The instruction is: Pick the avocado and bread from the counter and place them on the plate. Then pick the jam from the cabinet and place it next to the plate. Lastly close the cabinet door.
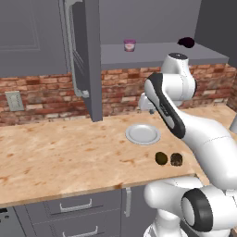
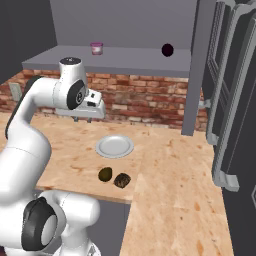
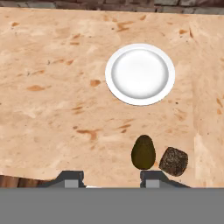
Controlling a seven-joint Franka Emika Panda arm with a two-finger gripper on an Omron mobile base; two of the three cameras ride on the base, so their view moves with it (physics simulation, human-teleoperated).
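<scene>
My own arm [image 2: 30, 130] is glossy white with dark grey joints, and my two finger tips [image 3: 72, 178] are dark grey with paler grey faces. Below me the counter [image 3: 52, 87] is light beige wood grain, flecked with orange-brown streaks. The plate [image 3: 140, 98] on it is pale grey-white with a brighter white rim. The avocado [image 3: 143, 152] is dark olive-green and smooth, while the bread [image 3: 173, 161] is dark brown, mottled with lighter specks. The wall [image 1: 41, 95] is red-brown brick with pale mortar. The cabinet [image 1: 157, 53] is dark grey, its cabinet door [image 1: 90, 60] the same grey with a silvery handle [image 1: 74, 51]. The jam [image 1: 129, 45] is pink-purple with a pale band.
</scene>
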